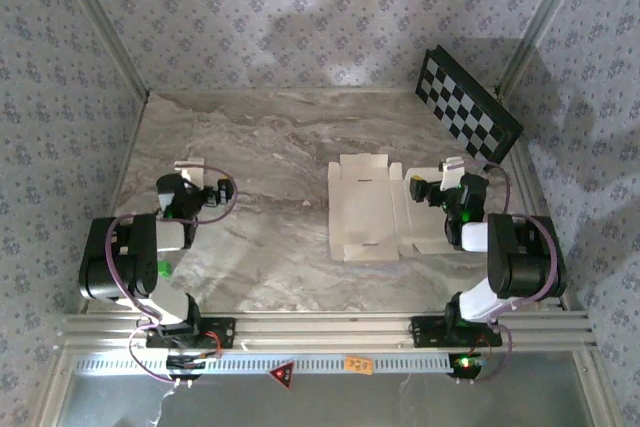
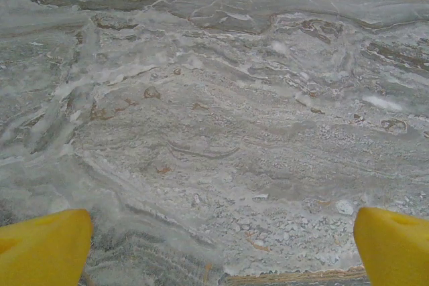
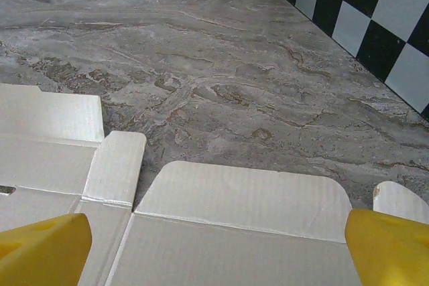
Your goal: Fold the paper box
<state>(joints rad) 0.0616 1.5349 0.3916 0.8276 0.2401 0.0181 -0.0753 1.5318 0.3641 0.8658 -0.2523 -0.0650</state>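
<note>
The paper box (image 1: 368, 209) lies flat and unfolded on the marble table, right of centre, cream-white side up with its flaps spread. My right gripper (image 1: 452, 173) hovers over the sheet's right part. In the right wrist view the jaws (image 3: 214, 254) stand wide open, yellow fingertips (image 3: 41, 249) at both lower corners. The sheet (image 3: 241, 232) and a rounded flap lie below and just ahead of them. My left gripper (image 1: 190, 171) is far left of the sheet. It stands open (image 2: 221, 252) over bare marble, its yellow fingertips (image 2: 43, 246) holding nothing.
A black-and-white checkerboard panel (image 1: 468, 104) leans against the back right wall, also seen as a checkerboard (image 3: 365, 11) at the right wrist view's upper right. Patterned walls close the table (image 1: 260, 147) on three sides. An aluminium rail (image 1: 320, 327) with the arm bases runs along the near edge.
</note>
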